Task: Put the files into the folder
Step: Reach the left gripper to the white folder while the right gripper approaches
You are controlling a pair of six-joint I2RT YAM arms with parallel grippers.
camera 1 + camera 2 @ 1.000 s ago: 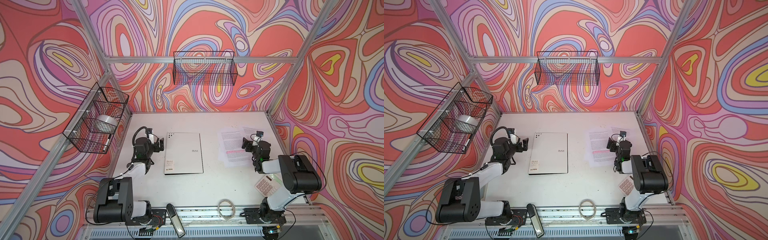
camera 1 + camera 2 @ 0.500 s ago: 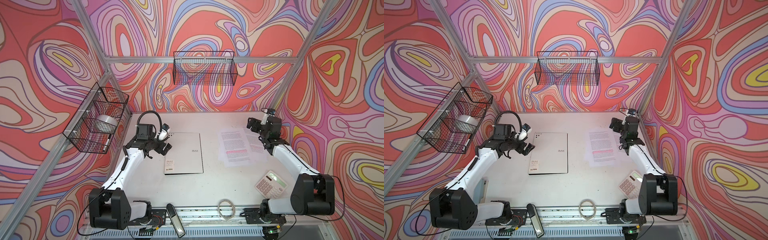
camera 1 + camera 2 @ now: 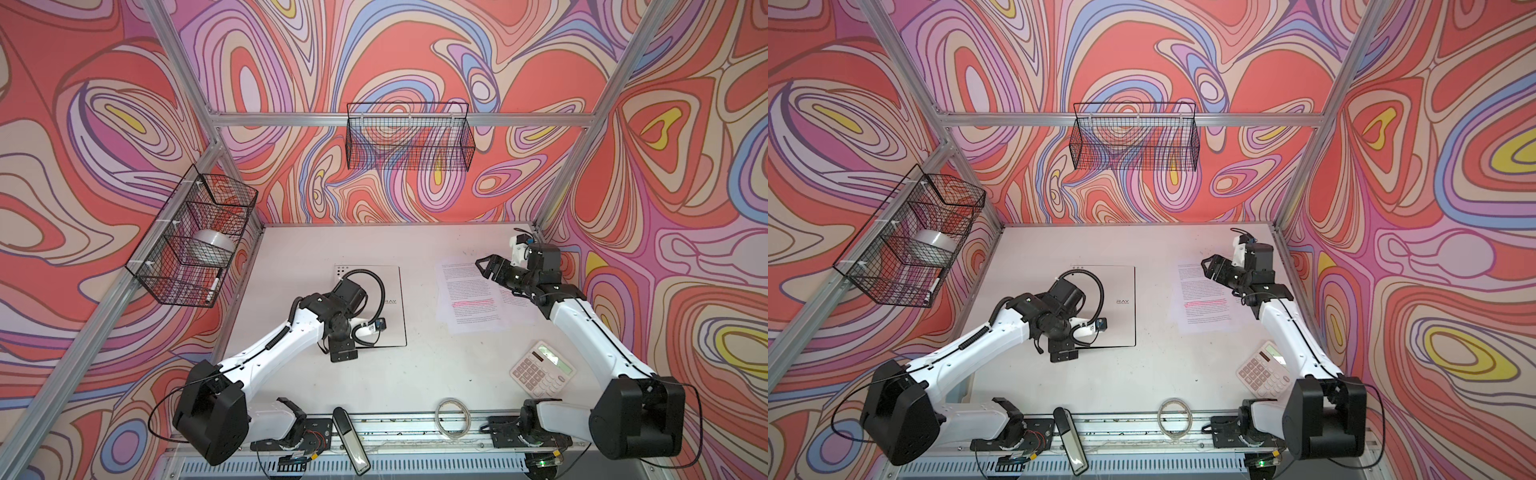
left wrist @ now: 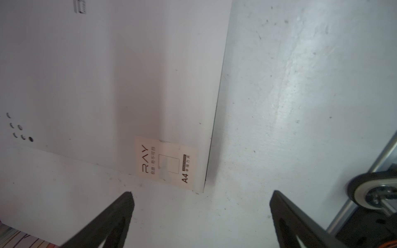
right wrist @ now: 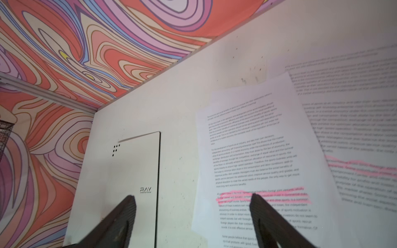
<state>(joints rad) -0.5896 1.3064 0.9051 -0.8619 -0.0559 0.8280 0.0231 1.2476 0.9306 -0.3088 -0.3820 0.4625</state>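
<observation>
The folder (image 3: 392, 286) lies shut on the table left of centre, with its white-grey cover marked RAY up; both top views show it (image 3: 1121, 291). The files (image 3: 469, 299) are white printed sheets, overlapping and spread out to its right, at least two with a pink highlighted line (image 3: 1204, 299). My left gripper (image 3: 343, 353) points down over the folder's near left corner, open and empty. In the left wrist view the jaws (image 4: 202, 193) stand wide above bare table just off the labelled corner (image 4: 165, 163). My right gripper (image 3: 484, 266) hovers open above the far part of the files (image 5: 257, 150), holding nothing (image 5: 192, 196).
A white calculator (image 3: 542, 370) lies near the right arm. At the front edge are a coiled cable ring (image 3: 453, 417) and a black-and-silver device (image 3: 351, 440). Wire baskets hang on the left wall (image 3: 195, 245) and the back wall (image 3: 409, 139).
Both arms unfolded from their low folded poses. The left gripper swung over the folder's near left corner. The right gripper went to the far right, then came in over the files.
</observation>
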